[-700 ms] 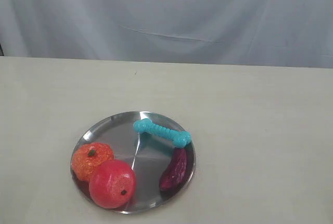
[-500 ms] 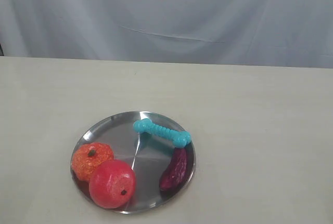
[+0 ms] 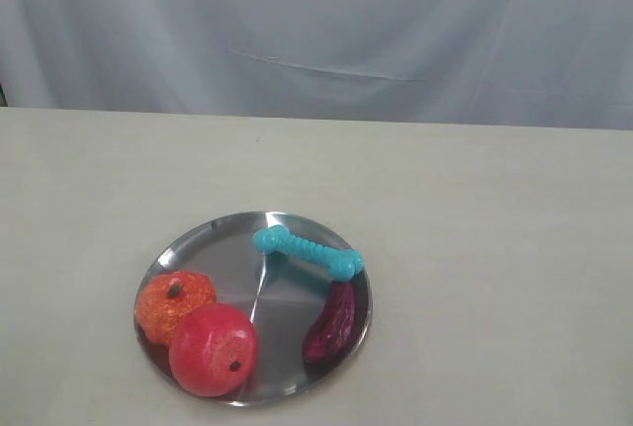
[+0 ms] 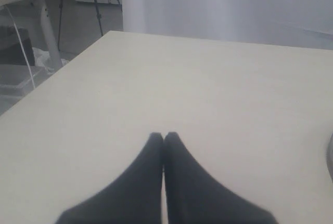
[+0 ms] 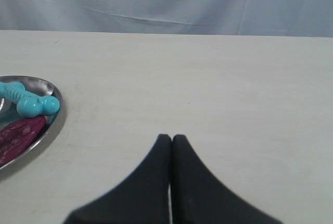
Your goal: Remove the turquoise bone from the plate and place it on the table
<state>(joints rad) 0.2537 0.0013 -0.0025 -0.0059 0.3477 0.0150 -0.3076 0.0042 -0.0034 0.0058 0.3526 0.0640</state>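
Note:
The turquoise bone (image 3: pixel 308 252) lies across the far right part of the round steel plate (image 3: pixel 223 243), which rests on the beige table (image 3: pixel 475 209). In the right wrist view the bone (image 5: pixel 28 100) and the plate's rim (image 5: pixel 56 114) show off to one side, well apart from my right gripper (image 5: pixel 171 137), which is shut over bare table. My left gripper (image 4: pixel 163 135) is also shut with nothing in it, over bare table, with only a sliver of the plate (image 4: pixel 330 154) at the frame edge. Neither gripper shows in the exterior view.
On the plate also sit a dark red wrinkled pod (image 3: pixel 331 322), a red apple-like fruit (image 3: pixel 213 349) and an orange fruit (image 3: pixel 173 302). A grey curtain (image 3: pixel 316 31) hangs behind the table. The table's edge and tripod legs (image 4: pixel 99 0) appear in the left wrist view.

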